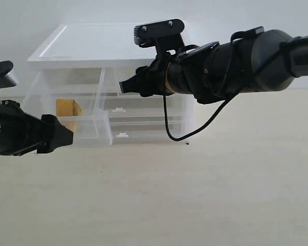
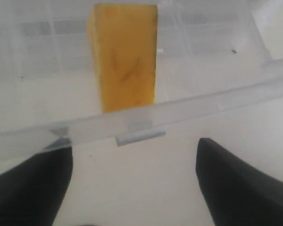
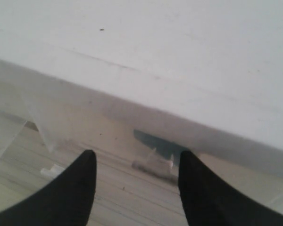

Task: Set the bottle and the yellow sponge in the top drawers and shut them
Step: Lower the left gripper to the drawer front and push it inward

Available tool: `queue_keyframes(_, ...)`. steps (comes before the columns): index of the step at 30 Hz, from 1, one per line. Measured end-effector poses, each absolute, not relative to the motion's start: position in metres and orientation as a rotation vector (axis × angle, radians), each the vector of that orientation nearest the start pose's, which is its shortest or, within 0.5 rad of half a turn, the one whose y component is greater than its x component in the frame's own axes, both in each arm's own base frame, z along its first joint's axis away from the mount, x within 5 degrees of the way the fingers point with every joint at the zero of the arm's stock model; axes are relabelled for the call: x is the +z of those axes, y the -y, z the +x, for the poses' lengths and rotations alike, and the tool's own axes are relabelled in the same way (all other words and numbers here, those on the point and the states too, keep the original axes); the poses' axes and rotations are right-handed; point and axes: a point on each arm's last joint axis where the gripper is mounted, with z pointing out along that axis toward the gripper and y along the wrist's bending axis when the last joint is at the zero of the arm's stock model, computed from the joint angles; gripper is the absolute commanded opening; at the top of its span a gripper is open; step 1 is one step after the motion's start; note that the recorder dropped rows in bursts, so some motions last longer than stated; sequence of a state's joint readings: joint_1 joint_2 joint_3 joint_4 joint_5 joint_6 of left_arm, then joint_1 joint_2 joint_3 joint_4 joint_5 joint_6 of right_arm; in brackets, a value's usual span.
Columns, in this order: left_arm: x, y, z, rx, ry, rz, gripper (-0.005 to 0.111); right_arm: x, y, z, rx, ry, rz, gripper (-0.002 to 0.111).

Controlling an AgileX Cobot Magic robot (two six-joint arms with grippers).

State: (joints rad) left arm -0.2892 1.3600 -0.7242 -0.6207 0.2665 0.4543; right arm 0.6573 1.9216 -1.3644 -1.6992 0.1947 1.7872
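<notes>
The yellow sponge (image 2: 125, 56) was shown inside the left top drawer (image 1: 87, 132), not yet closed, just ahead of the spread, empty left claw (image 2: 131, 150); the bottle (image 3: 155, 142), presumed from a teal blur, was glimpsed behind the seemingly shut right top drawer (image 3: 85, 110) facing the spread, empty right claw (image 3: 137, 154).

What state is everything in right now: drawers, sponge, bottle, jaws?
Left top drawer: pulled open.
Sponge: inside it.
Right top drawer: looks shut.
Bottle: inside it, only a teal blur through the front.
Two wide drawers: shut.
Left jaws: open, empty, at the open drawer's front.
Right jaws: open, empty, at the right drawer.
</notes>
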Motion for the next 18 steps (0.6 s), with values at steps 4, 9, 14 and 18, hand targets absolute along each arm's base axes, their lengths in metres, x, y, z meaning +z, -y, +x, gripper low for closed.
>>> queue_keyframes(4, 0.229, 0.088, 0.262, -0.349, -2.308, 0.209, 0.068, 0.243, -0.259, 0.365, 0.280, -1.967, -0.450, 0.049)
queue_keyframes(9, 0.236, 0.090, 0.271, -0.341, -2.272, 0.205, 0.068, 0.243, -0.259, 0.365, 0.280, -1.967, -0.450, 0.049)
queue_keyframes(14, 0.255, 0.093, 0.282, -0.347, -2.204, 0.204, 0.068, 0.243, -0.260, 0.365, 0.282, -1.967, -0.452, 0.049)
queue_keyframes(18, 0.269, 0.094, 0.288, -0.353, -2.160, 0.204, 0.068, 0.243, -0.260, 0.365, 0.282, -1.967, -0.452, 0.049)
